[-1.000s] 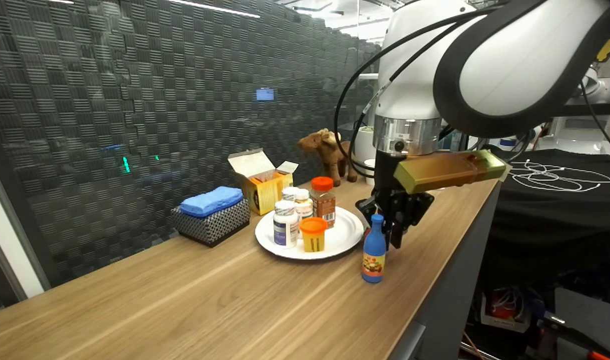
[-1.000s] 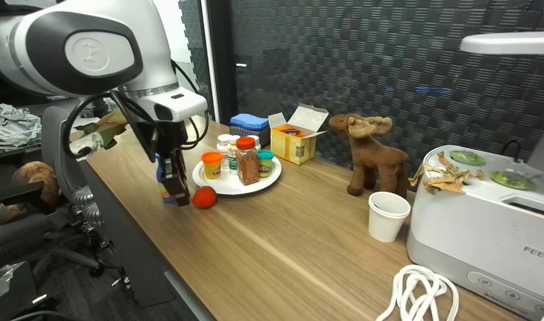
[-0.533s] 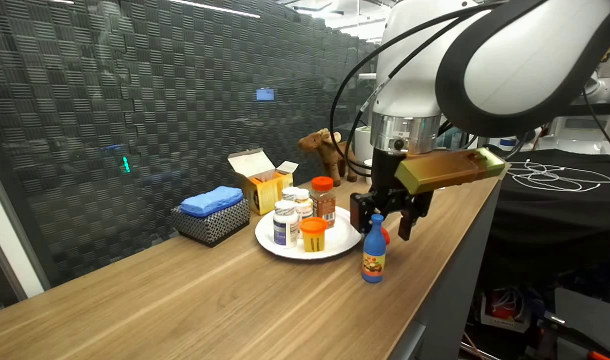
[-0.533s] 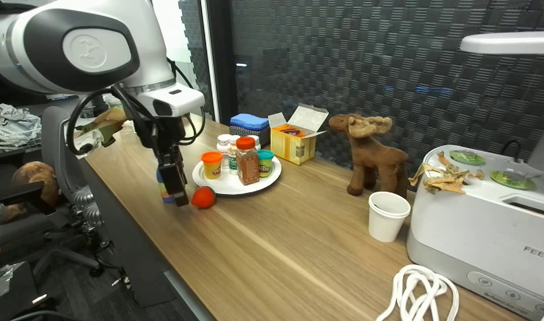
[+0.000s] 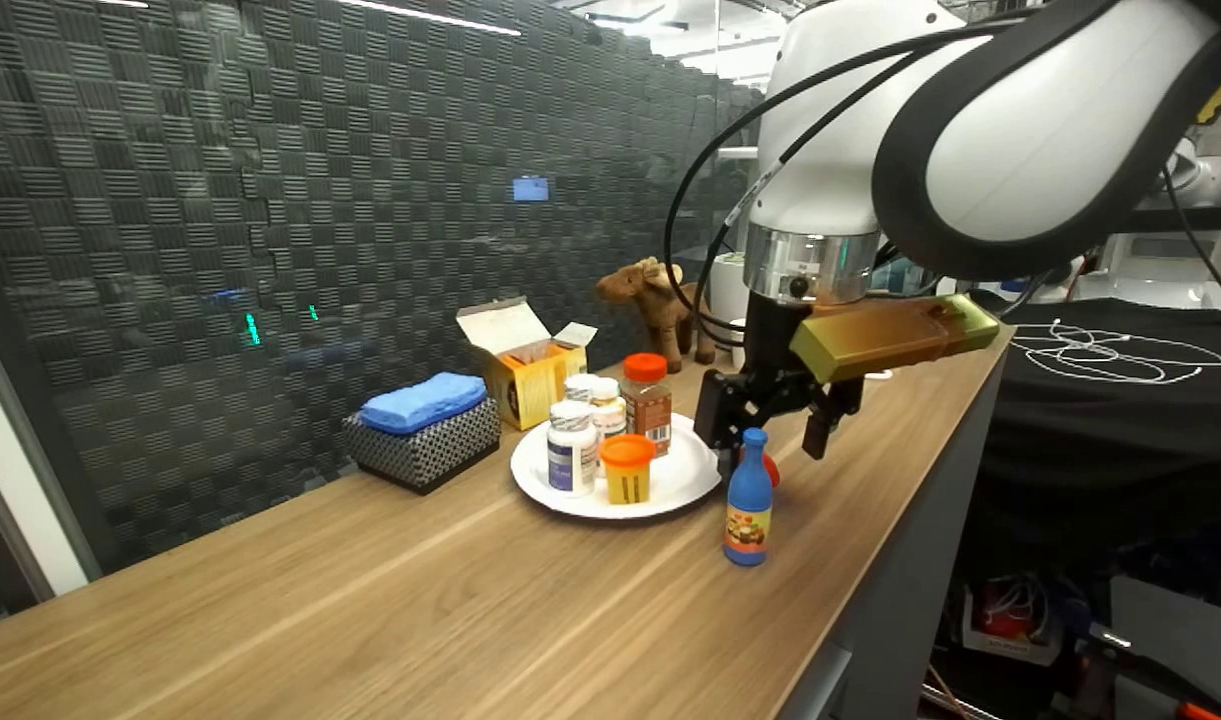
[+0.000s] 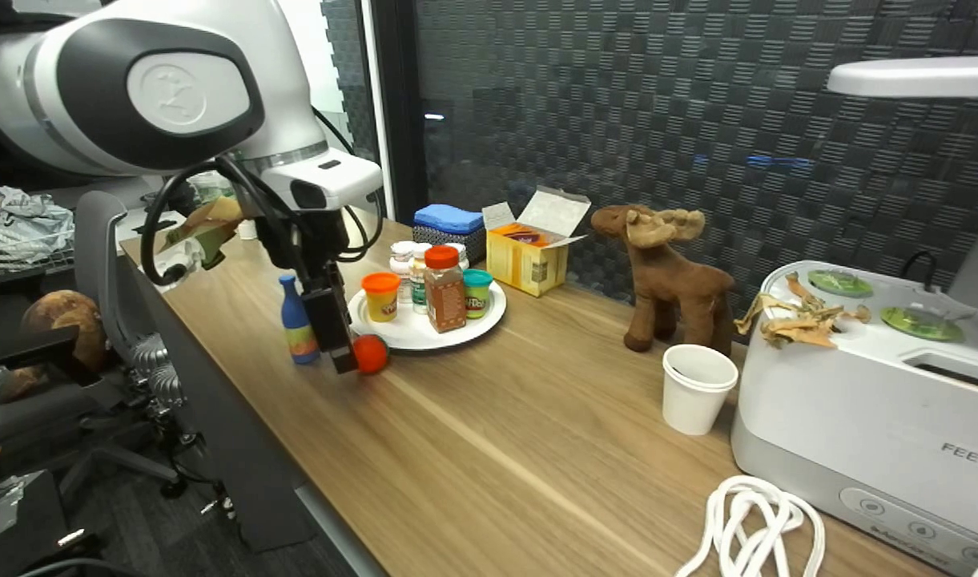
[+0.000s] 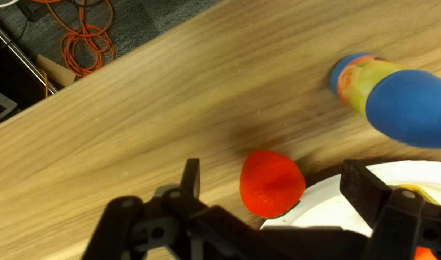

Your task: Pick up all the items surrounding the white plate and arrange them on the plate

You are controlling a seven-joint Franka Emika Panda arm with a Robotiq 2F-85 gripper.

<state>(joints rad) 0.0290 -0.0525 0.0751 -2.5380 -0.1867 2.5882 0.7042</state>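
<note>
Yellow box (image 6: 527, 263) stands near the plate (image 6: 404, 331), blue bottle (image 5: 749, 500) near the gripper (image 7: 272, 177), jaws apart.

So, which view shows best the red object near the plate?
The wrist view: the red object appears large and uncovered between the open jaws. Both exterior views show it smaller, partly hidden behind the blue bottle or, apparently, the jaws.

6 containers (image 6: 445, 300) on white plate (image 6: 408, 337), red piece (image 6: 372, 354) and blue bottle (image 6: 298, 324) near claw (image 6: 343, 353)
</note>
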